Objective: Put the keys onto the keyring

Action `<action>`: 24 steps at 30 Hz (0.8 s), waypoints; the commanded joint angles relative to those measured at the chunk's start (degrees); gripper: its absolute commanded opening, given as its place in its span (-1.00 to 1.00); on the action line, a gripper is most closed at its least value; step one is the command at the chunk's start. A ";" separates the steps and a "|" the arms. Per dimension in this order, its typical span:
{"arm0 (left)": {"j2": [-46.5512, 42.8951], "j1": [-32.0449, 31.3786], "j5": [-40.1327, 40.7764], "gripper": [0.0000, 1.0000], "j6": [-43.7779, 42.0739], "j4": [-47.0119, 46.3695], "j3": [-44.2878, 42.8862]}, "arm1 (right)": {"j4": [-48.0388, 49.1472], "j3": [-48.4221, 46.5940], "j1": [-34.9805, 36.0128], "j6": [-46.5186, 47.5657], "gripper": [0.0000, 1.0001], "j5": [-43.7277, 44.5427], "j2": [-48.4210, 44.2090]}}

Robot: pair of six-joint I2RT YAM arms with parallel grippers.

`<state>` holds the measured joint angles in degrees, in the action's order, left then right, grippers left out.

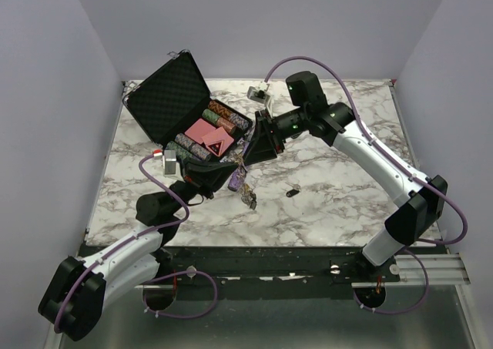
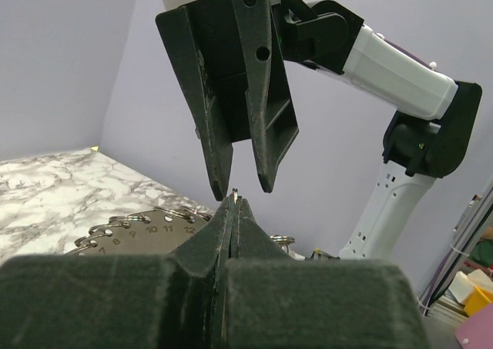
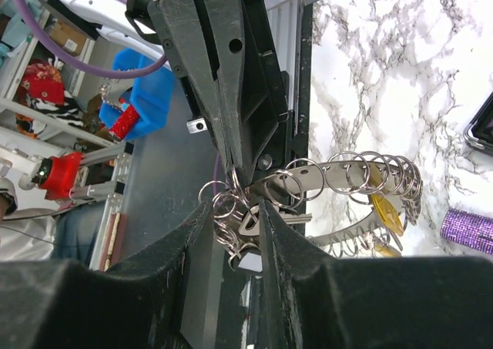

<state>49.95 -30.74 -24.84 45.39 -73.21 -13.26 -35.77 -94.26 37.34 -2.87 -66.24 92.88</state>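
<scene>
Near the front edge of the marble counter, the left tool is pinched fully together with a sliver of wire showing at its tips. It appears to be clamped on one thin loop of the keyring, which looks raised off the surface rather than lying on it. Just beyond, the right tool meets it point to point, jaws apart. It straddles at most the tip of the held loop without clearly gripping it.

The keyring is a curved metal band, numbered along its face and edged with wire loops; a yellow-capped key dangles from one of them. A purple glittery tube lies beside it. Farther out on the marble, one loose key with a dark head lies alone, well apart from both tools. At the back, an open black case holds rows of chips.

The band looks stiff and weighty for its size, but its loops are thin, springy and slick. They swing freely, so the whole thing is likely to turn in a pinch; the surer hold is probably flat across the band. The loose key looks light and hard and lies flat. Taking it by the blade would presumably leave its head free for threading.
</scene>
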 commanded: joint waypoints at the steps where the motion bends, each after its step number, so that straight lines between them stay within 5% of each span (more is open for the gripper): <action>1: -0.38 0.16 2.16 -1.00 0.76 -16.09 -1.51 | -0.53 0.13 0.54 0.94 -0.31 1.81 -0.68; 10: -0.47 0.16 2.78 -1.00 1.02 -16.09 -1.77 | -1.50 0.57 0.80 2.26 -0.46 2.60 -0.95; 24: -0.56 0.16 2.96 -1.00 1.55 -16.17 -1.95 | -1.85 0.39 1.07 4.19 -0.39 3.05 -0.68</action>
<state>49.95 -30.74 -23.57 45.95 -73.23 -13.39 -36.58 -94.11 38.09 0.23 -63.86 92.88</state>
